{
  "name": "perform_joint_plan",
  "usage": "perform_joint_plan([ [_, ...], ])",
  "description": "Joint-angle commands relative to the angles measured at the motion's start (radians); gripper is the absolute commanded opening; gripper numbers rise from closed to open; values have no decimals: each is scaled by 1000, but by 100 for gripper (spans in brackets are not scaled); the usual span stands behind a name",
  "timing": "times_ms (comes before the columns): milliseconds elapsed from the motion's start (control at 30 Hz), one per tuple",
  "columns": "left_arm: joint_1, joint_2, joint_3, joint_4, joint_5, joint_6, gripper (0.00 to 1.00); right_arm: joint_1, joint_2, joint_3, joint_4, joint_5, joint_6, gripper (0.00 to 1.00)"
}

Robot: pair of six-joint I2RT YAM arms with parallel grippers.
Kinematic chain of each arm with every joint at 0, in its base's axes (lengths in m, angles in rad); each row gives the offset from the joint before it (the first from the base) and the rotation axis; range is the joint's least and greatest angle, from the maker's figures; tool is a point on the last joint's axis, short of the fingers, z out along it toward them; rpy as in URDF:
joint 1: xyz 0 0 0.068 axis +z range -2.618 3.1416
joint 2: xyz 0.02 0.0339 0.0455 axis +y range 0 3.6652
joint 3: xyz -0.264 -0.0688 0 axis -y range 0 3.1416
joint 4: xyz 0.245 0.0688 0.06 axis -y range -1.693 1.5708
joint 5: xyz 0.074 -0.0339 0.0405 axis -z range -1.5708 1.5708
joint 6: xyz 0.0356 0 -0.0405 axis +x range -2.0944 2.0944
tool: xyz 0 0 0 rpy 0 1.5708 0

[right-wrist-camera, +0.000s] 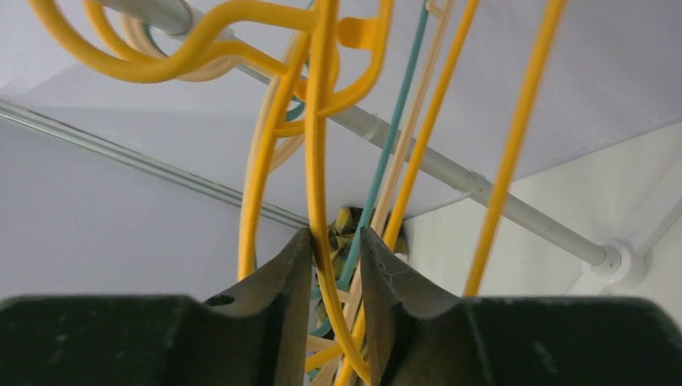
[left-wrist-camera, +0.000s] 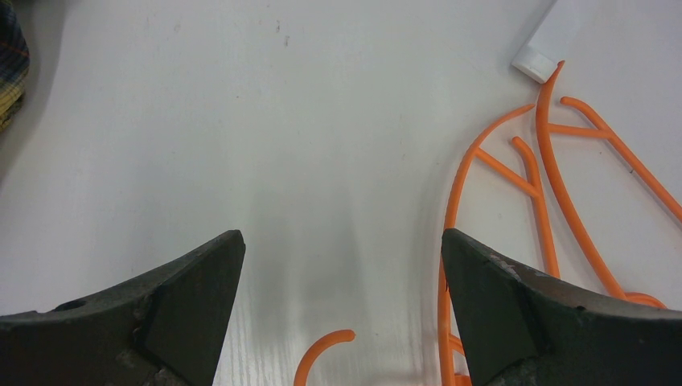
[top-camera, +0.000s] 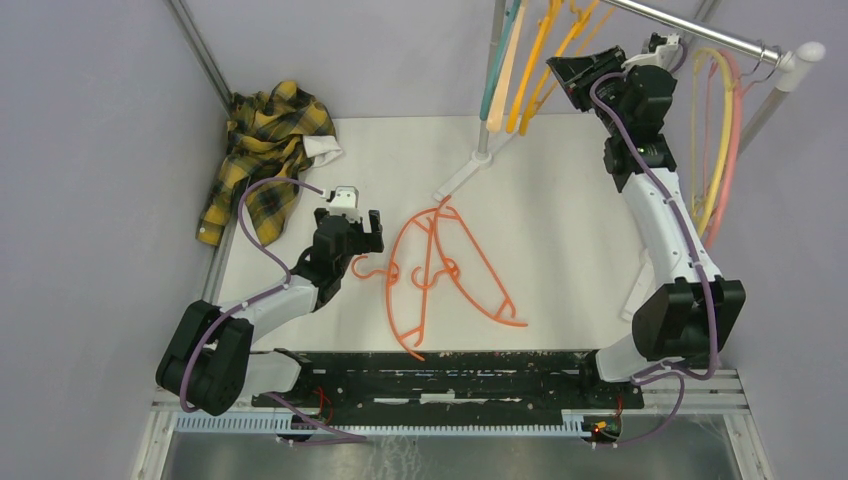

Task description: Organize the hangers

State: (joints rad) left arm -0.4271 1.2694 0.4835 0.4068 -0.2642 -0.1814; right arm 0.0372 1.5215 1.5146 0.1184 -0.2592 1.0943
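Two orange hangers (top-camera: 430,272) lie flat and overlapping on the white desk (top-camera: 570,220), near its middle, their tops reaching toward the rack's white foot (top-camera: 465,178). A loose-looking orange hook (left-wrist-camera: 322,351) curls out to their left. The left tool (left-wrist-camera: 342,241) hangs low over the desk with its two fingers spread wide. That hook sits in the gap between them, touching neither, and the tool holds nothing.

The other hangers are up on the silver rail (right-wrist-camera: 515,211). A teal hanger (right-wrist-camera: 392,145), a peach hanger (top-camera: 500,90) and several yellow-orange ones crowd together near the rail's left pole. A yellow hanger and a pink hanger (top-camera: 735,130) hang apart at the right end. The right tool (right-wrist-camera: 336,241) is raised into the crowded group. Its fingers are drawn almost together, and one strand of a yellow hanger (right-wrist-camera: 320,161) runs through the narrow slot, lying against one finger. Whether it is actually pinched cannot be told.

A yellow-black plaid shirt (top-camera: 265,140) is crumpled at the desk's far left corner.
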Motion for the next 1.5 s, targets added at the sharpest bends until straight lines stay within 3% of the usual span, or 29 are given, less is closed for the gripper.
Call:
perform_joint_plan([
  [0,1,-6,4,55,-26,17,99,-3,-19,-16,-57,5,-35,43],
  [67,1,-4,6,55,-26,16,99,-3,-37,-31,-65,22,-43,55],
  [267,2,-4,5,53,-34,11,99,-3,-122,-80,-74,18,-103,73],
  [433,1,2,9,51,-35,-1,99,-1,-294,-209,-128,61,-194,93],
  [533,1,15,18,47,-29,-7,99,6,-389,-322,-158,51,-246,100],
  [800,1,30,25,39,-24,-16,99,35,-662,-618,-286,129,-351,100],
  [1000,1,41,33,30,-32,-15,99,170,-687,-711,-395,191,-439,96],
  [1233,1,53,35,28,-19,-19,99,588,-460,-759,-390,402,-536,81],
  [1467,1,52,36,27,-24,-16,99,787,-137,-704,-337,446,-603,76],
])
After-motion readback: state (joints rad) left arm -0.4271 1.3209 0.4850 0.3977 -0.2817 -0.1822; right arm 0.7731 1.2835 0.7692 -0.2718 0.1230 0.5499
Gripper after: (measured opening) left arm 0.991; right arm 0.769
